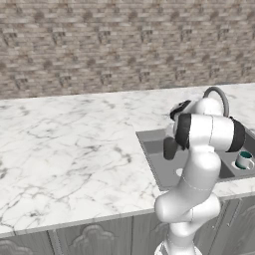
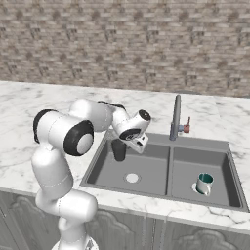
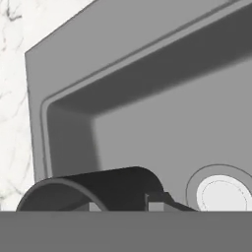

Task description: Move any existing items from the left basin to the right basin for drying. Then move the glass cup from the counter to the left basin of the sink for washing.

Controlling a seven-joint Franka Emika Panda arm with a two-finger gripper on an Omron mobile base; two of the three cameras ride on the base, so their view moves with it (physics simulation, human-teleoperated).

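The glass cup (image 2: 118,150), a small near-black tumbler, hangs just above the floor of the left basin (image 2: 152,169) near its far left corner. My gripper (image 2: 126,144) is shut on the cup's rim. From the left base, the cup (image 1: 170,148) shows dark beside the arm's wrist, over the sink (image 1: 153,160). The hand view has the cup (image 3: 98,189) lying across the bottom between my fingertips (image 3: 155,202), with the left basin's wall (image 3: 162,123) behind and the pale round drain (image 3: 221,195) to the right. The right basin (image 2: 193,165) holds a mug.
A teal-and-white handled mug (image 2: 204,183) stands upright in the right basin, also visible past the arm (image 1: 244,160). The chrome faucet (image 2: 175,118) rises behind the divider between the basins. White marble counter (image 1: 69,149) stretches left of the sink, backed by a brick wall.
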